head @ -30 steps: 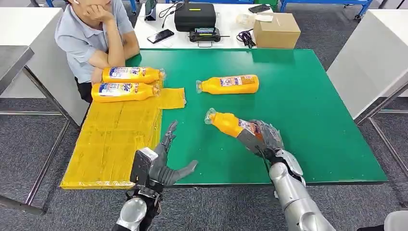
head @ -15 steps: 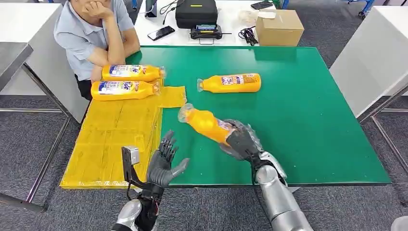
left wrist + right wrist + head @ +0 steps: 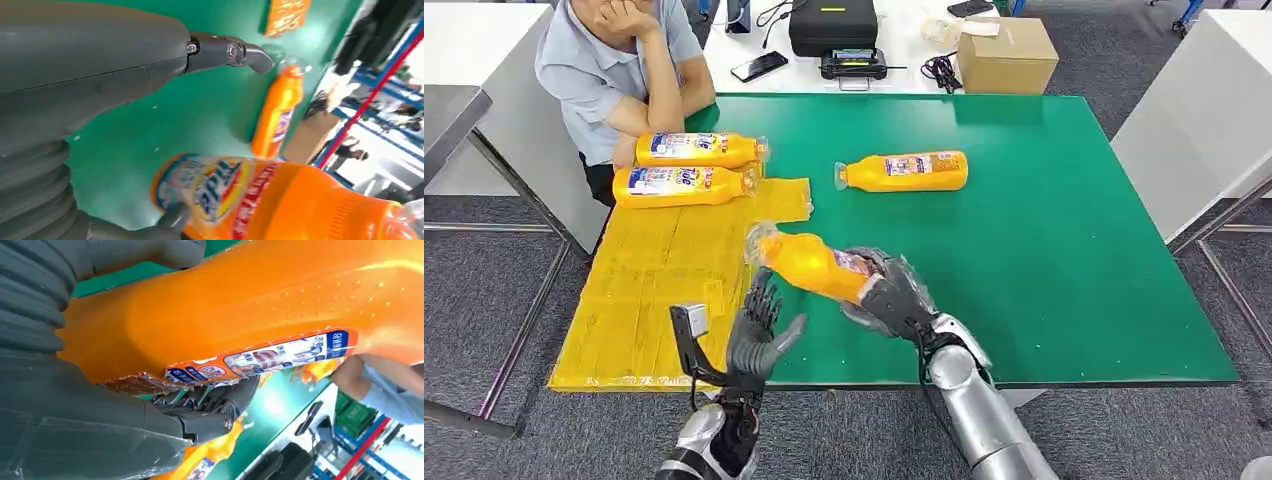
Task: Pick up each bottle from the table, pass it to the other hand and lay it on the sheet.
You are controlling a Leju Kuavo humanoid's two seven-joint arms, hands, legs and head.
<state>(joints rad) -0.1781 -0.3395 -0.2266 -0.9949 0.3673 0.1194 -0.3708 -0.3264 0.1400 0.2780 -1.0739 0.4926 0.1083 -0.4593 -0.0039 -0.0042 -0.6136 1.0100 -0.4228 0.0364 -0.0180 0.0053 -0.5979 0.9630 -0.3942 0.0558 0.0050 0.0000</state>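
My right hand (image 3: 894, 295) clamps the orange bottle (image 3: 809, 264) by its base above the green table (image 3: 1044, 220), cap aimed toward ten o'clock, over my spread, empty left hand (image 3: 759, 335).

Bottle labels (image 3: 682, 180) (blue and white print) too blurred for reading

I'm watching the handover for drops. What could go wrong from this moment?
The right hand grips the bottle only at its base end, with the cap end sticking out unsupported, so it might tip or slip. The left hand is open just below it and not yet touching; a mistimed release could drop the bottle on the green table rather than the yellow sheet.
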